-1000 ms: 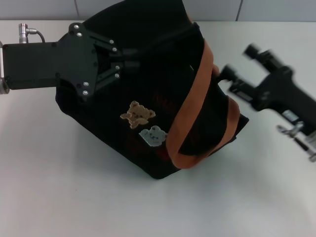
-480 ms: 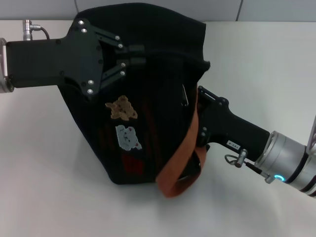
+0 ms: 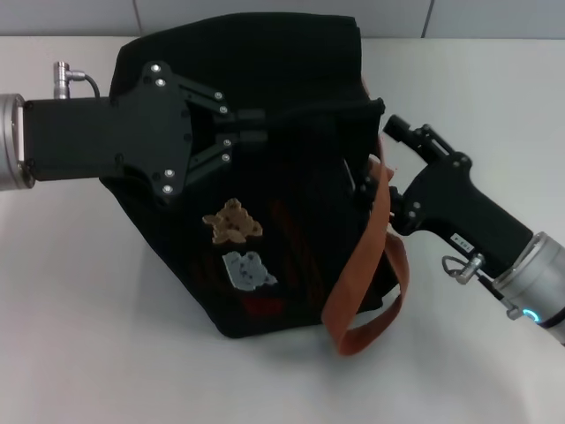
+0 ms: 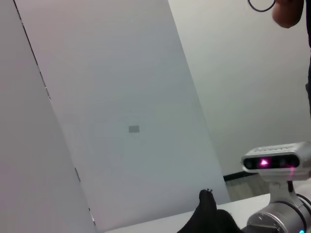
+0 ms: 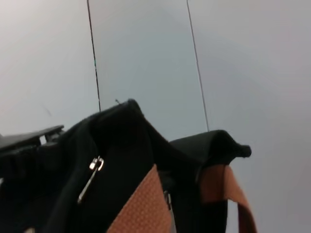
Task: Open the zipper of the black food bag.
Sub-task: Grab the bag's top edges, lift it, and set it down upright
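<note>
The black food bag (image 3: 291,238) stands tilted on the white table (image 3: 106,353), its bear patches (image 3: 234,223) facing me and an orange-brown strap (image 3: 366,265) looping down its right side. My left gripper (image 3: 245,126) comes in from the left, shut on a fold of fabric at the bag's upper edge. My right gripper (image 3: 381,157) is at the bag's right side with its fingers spread apart, beside the strap. In the right wrist view a long silver pull tab of the zipper (image 5: 91,175) hangs on the black fabric, with nothing gripping it.
A grey panelled wall (image 3: 265,13) runs behind the table. Bare white table lies in front of the bag and to its right rear (image 3: 494,79). The left wrist view shows wall, a tip of the bag (image 4: 206,218) and a camera head (image 4: 274,162).
The bag has swung round and shifted under the left gripper's hold. The right gripper came in from the right to the bag's side, then drew back slightly up and to the right.
</note>
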Motion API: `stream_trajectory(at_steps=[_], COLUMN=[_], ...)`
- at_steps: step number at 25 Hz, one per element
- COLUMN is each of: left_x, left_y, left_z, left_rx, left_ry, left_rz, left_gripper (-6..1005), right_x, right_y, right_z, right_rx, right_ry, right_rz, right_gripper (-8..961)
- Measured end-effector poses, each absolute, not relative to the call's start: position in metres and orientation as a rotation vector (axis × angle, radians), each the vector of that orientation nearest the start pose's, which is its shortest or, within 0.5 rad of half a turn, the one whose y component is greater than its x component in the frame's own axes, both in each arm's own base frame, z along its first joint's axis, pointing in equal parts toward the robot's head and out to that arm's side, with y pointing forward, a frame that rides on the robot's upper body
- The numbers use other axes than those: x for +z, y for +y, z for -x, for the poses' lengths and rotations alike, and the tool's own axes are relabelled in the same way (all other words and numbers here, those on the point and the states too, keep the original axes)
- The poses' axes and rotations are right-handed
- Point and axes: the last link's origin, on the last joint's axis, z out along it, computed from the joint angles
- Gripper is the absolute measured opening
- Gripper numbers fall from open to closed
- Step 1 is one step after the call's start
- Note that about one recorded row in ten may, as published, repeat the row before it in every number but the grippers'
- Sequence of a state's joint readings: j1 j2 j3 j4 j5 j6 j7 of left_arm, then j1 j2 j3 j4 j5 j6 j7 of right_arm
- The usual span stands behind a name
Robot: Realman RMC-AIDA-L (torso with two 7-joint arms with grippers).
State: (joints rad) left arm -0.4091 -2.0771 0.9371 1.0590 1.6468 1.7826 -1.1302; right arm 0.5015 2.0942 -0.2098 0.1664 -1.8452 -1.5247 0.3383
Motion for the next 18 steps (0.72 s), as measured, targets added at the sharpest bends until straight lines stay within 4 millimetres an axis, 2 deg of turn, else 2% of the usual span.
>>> stream_trajectory(at_steps=[1,10,18], left_x=[0.049,0.046,0.04], left_y=[0.307,0.306,0.305], left_z=[0.191,0.192,0.191], left_rx=[-0.881,-0.891,-0.896], left_ry=[0.32,0.313,0.312], left_rz=[2.724,2.734,2.753], left_gripper=[95,94,94], right_x=[-0.079,-0.082,-0.087], right_y=[0.274,0.268,0.258], right_z=[-0.25,-0.247,-0.239], right_rx=[1.132,0.962,0.829], right_ry=[0.346,-0.008,-0.247], right_rz=[2.165,2.12,1.994], right_gripper=[836,837,831])
